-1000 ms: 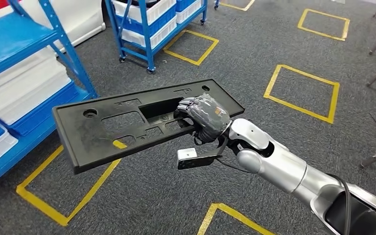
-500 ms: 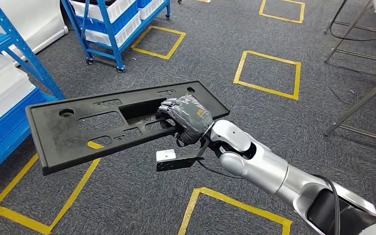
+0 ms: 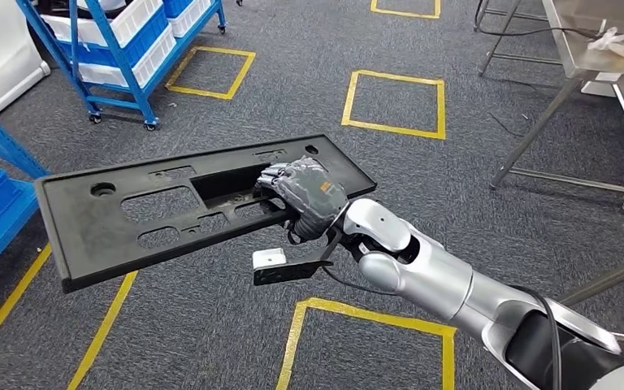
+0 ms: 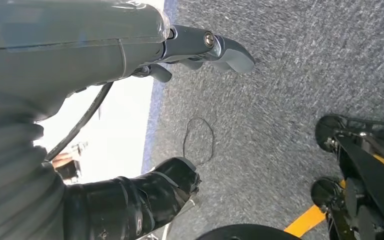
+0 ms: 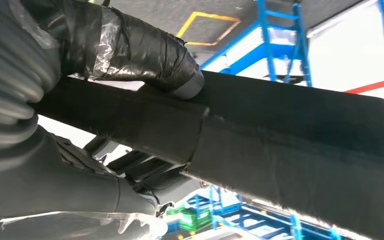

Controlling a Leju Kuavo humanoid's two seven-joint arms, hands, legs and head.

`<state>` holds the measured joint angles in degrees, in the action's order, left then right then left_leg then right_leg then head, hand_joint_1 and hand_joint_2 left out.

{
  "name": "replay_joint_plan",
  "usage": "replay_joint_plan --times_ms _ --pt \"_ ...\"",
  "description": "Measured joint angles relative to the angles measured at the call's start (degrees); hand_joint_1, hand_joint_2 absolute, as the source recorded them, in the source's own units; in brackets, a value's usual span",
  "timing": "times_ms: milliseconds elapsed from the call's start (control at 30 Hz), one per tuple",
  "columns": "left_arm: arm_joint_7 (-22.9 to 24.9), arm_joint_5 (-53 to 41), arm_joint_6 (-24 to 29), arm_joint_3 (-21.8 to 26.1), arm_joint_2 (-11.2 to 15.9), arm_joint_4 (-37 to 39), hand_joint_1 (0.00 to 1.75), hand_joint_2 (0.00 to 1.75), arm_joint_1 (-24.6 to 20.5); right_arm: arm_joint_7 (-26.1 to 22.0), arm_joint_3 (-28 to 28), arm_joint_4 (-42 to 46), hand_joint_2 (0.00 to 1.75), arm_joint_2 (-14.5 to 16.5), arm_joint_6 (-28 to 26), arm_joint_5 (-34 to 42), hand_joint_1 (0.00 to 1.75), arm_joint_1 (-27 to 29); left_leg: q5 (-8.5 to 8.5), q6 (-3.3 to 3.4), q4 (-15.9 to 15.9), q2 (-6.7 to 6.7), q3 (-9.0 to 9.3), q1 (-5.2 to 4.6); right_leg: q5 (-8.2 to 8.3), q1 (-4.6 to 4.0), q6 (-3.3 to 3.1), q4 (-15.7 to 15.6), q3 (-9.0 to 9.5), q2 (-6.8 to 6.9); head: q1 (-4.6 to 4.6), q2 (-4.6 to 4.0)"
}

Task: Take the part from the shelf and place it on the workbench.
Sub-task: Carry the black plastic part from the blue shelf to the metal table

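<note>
- The long flat black plastic part (image 3: 187, 207) sits in the taped grey right hand (image 3: 309, 195), up over the grey carpet floor (image 3: 422, 187).
- The blue metal shelf cart (image 3: 122, 41) stands far back on the left.
- The steel workbench (image 3: 593, 57) stands far back on the right.

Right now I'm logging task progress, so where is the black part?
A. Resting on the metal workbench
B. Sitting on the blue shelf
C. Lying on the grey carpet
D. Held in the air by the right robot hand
D: the right robot hand grips the black part at its central cutout, holding it above the carpet, clear of the blue shelf and metal workbench.
</note>
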<state>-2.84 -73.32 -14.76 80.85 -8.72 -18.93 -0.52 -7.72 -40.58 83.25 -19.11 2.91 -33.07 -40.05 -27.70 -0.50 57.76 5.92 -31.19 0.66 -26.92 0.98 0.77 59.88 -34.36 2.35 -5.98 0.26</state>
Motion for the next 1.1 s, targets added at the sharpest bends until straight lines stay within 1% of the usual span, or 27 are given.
replay_joint_plan --times_ms 33,67,100,167,200,233,267,300,333,367,400,467,533,567,600,667,700,733,767,800,833,867,933,967,1033,1067,1100 --pt "0.0 0.0 0.0 0.0 0.0 0.0 0.00 1.75 -0.1 0.0 0.0 0.0 1.75 0.0 0.0 0.0 1.75 -0.1 -0.26 -0.35 0.2 0.03 -0.03 0.20 0.17 -0.04 -0.42 -0.1 -0.06 -0.50 0.00 0.00" --pt "-0.1 0.0 0.0 0.0 0.0 0.0 0.00 1.75 -0.1 0.0 0.0 0.0 1.75 0.0 0.0 0.0 1.75 -0.2 -0.97 -0.59 1.0 -0.64 -0.32 0.41 0.36 -0.05 -0.89 -0.2 -0.11 -1.02 -0.01 0.00" --pt "-0.1 -0.1 0.0 0.0 0.0 0.0 0.00 1.75 -0.1 0.0 0.1 0.0 1.75 0.1 0.0 0.0 1.75 -0.4 -2.38 -0.72 2.9 -1.81 -1.15 0.56 0.58 -0.03 -1.40 -0.4 -0.15 -1.48 0.01 0.00" --pt "-0.1 0.0 0.1 0.0 0.0 0.0 0.00 1.75 0.0 0.0 0.0 0.0 1.75 0.2 0.0 0.0 1.75 -0.6 -6.34 -0.65 10.1 -4.53 -4.39 0.60 0.85 -0.28 -2.15 -0.5 -0.33 -2.46 0.01 0.00" --pt "-0.1 0.0 0.1 0.0 0.0 0.0 0.00 1.75 0.0 0.0 0.0 0.0 1.75 0.2 0.0 0.0 1.75 -0.6 -7.90 -0.54 13.9 -5.19 -6.23 0.54 0.93 -0.50 -2.37 -0.5 -0.46 -3.02 0.02 0.00" --pt "-0.1 -0.1 0.2 0.0 0.0 0.0 0.00 1.75 0.1 0.0 -0.1 0.0 1.75 0.3 0.0 0.0 1.75 -0.5 -8.55 -0.40 16.6 -5.48 -7.54 0.47 0.99 -0.72 -2.47 -0.4 -0.54 -3.61 0.01 0.00" --pt "-0.1 -0.1 0.2 0.0 0.0 0.0 0.00 1.75 0.1 0.0 -0.1 0.0 1.75 0.3 0.0 0.0 1.75 -0.4 -7.98 -0.19 17.1 -5.62 -7.88 0.41 1.02 -0.93 -2.53 -0.3 -0.60 -4.26 0.01 0.00" --pt "-0.1 -0.1 0.3 0.0 0.0 0.0 0.00 1.75 0.2 0.0 -0.1 0.0 1.75 0.3 0.0 0.0 1.75 -0.4 -6.34 0.10 15.4 -5.83 -7.14 0.35 1.04 -1.09 -2.56 -0.2 -0.62 -4.94 0.01 0.00" --pt "-0.2 -0.2 0.3 0.0 0.0 0.0 0.00 1.75 0.2 0.0 -0.2 0.0 1.75 0.3 0.0 0.0 1.75 -0.4 -4.17 0.44 12.1 -6.38 -5.66 0.30 1.04 -1.18 -2.55 -0.1 -0.63 -5.60 0.01 0.00" --pt "-0.3 -0.3 0.3 0.0 0.0 0.0 0.00 1.75 0.2 0.0 -0.1 -0.1 1.75 0.3 0.0 0.0 1.75 -0.4 -2.28 0.82 8.2 -7.72 -3.95 0.25 1.03 -1.25 -2.52 0.1 -0.73 -6.23 0.00 0.00" --pt "-0.4 -0.4 0.3 0.0 0.0 0.0 0.00 1.75 0.2 0.0 -0.1 -0.1 1.75 0.3 0.0 -0.1 1.75 -0.4 -1.06 1.05 4.8 -8.96 -2.50 0.26 1.04 -1.28 -2.41 0.4 -0.94 -6.83 -0.01 0.00" --pt "-0.6 -0.8 0.5 0.0 0.1 0.0 0.00 1.75 0.2 0.2 0.0 0.0 1.75 0.0 -0.5 -0.9 1.75 -0.1 -0.57 1.26 1.8 -10.41 -1.27 0.12 1.31 -1.11 -1.82 0.5 -1.58 -7.95 -0.01 0.01" --pt "-0.8 -1.5 0.8 0.0 0.0 0.0 0.00 1.75 0.2 0.3 0.5 0.3 1.75 -1.3 -1.5 -2.1 1.75 0.6 -0.17 1.56 1.2 -9.43 -1.05 0.08 1.70 -0.92 -1.04 0.3 -1.96 -8.79 0.01 0.02" --pt "-0.9 -1.8 1.0 0.0 -0.2 0.0 0.00 1.75 0.1 0.2 1.1 0.6 1.75 -2.5 -2.0 -2.5 1.75 1.0 0.15 1.86 0.7 -8.88 -0.88 0.18 1.47 -0.96 -0.73 0.5 -2.11 -8.17 -0.03 0.01" --pt "-1.1 -2.0 1.2 0.0 -0.3 0.0 0.00 1.75 0.2 0.1 1.7 1.0 1.75 -3.7 -2.6 -2.9 1.75 1.3 0.49 2.21 0.2 -8.28 -0.72 0.28 0.62 -1.05 -0.41 1.6 -2.64 -6.95 -0.07 0.01" --pt "-1.6 -2.2 1.6 0.0 -0.5 0.0 0.00 1.75 0.3 -0.2 3.2 1.6 1.75 -6.3 -3.2 -3.8 1.75 2.0 0.81 2.61 -0.3 -6.96 -0.63 0.29 -2.72 -0.98 0.29 7.2 -5.24 -4.05 -0.14 0.00" --pt "-1.9 -2.2 1.7 0.0 -0.5 0.0 0.00 1.75 0.4 -0.3 3.9 1.9 1.75 -7.4 -3.4 -4.2 1.75 2.5 0.84 2.68 -0.3 -6.28 -0.71 0.24 -4.41 -0.79 0.65 10.8 -6.95 -3.39 -0.13 0.00" --pt "-2.1 -2.1 1.7 0.0 -0.5 0.0 0.00 1.75 0.5 -0.4 4.6 2.0 1.75 -8.3 -3.4 -4.6 1.75 3.0 0.81 2.68 -0.3 -5.57 -0.80 0.20 -5.38 -0.55 0.95 13.6 -8.27 -3.12 -0.14 0.00" --pt "-2.2 -2.0 1.8 0.0 -0.5 0.0 0.00 1.75 0.5 -0.4 5.1 2.1 1.75 -9.1 -3.4 -5.1 1.75 3.5 0.76 2.64 -0.3 -4.86 -0.86 0.18 -5.30 -0.31 1.19 14.5 -8.68 -2.95 -0.14 0.00" --pt "-2.3 -1.9 1.8 0.0 -0.5 0.0 0.00 1.75 0.4 -0.4 5.5 2.2 1.75 -9.9 -3.4 -5.6 1.75 3.8 0.68 2.58 -0.2 -4.15 -0.89 0.18 -4.24 -0.08 1.39 13.4 -7.98 -2.70 -0.14 0.00" --pt "-2.4 -1.8 1.8 0.0 -0.5 0.0 0.00 1.75 0.4 -0.5 6.0 2.3 1.75 -10.5 -3.4 -6.0 1.75 4.0 0.55 2.45 -0.1 -3.48 -0.89 0.18 -2.51 0.11 1.54 10.3 -6.23 -2.15 -0.14 0.00" --pt "-2.4 -1.8 1.7 0.0 -0.5 0.0 0.00 1.75 0.3 -0.5 6.5 2.4 1.75 -11.0 -3.3 -6.4 1.75 4.0 0.38 2.25 0.1 -2.83 -0.85 0.17 -1.04 0.18 1.59 6.2 -4.07 -1.06 -0.13 0.00" --pt "-2.4 -1.7 1.7 0.0 -0.5 0.0 0.00 1.75 0.1 -0.4 7.5 2.6 1.75 -11.6 -3.3 -7.0 1.75 4.0 -0.01 1.69 0.4 -1.80 -0.78 -0.06 0.66 -0.10 1.11 0.6 -1.06 0.64 -0.12 0.01" --pt "-2.4 -1.6 1.7 0.0 -0.5 0.0 0.00 1.75 0.1 -0.4 7.9 2.8 1.75 -11.9 -3.2 -7.2 1.75 3.9 -0.16 1.36 0.4 -1.31 -0.69 -0.15 0.68 -0.33 0.70 -0.3 -0.68 0.84 -0.11 0.01" --pt "-2.1 -1.3 1.5 0.0 -0.5 0.0 0.00 1.75 -0.1 -0.4 8.5 2.9 1.75 -12.5 -3.1 -7.5 1.75 3.8 -0.34 0.70 0.3 -0.40 -0.40 -0.19 0.88 -0.51 -0.19 -0.4 -0.70 -0.27 -0.10 0.02" --pt "-1.9 -1.2 1.4 0.0 -0.6 0.0 0.00 1.75 -0.3 -0.3 8.8 3.0 1.75 -12.8 -3.1 -7.5 1.75 3.7 -0.71 0.40 0.6 -0.59 -0.35 -0.09 1.04 -0.44 -0.56 -0.6 -0.61 -0.74 -0.11 0.02" --pt "-1.7 -1.0 1.3 0.0 -0.6 0.0 0.00 1.75 -0.3 -0.3 9.1 3.1 1.75 -13.0 -3.1 -7.6 1.75 3.6 -1.61 0.20 1.7 -1.41 -0.74 0.01 1.21 -0.32 -1.01 -0.9 -0.49 -1.17 -0.10 0.01"
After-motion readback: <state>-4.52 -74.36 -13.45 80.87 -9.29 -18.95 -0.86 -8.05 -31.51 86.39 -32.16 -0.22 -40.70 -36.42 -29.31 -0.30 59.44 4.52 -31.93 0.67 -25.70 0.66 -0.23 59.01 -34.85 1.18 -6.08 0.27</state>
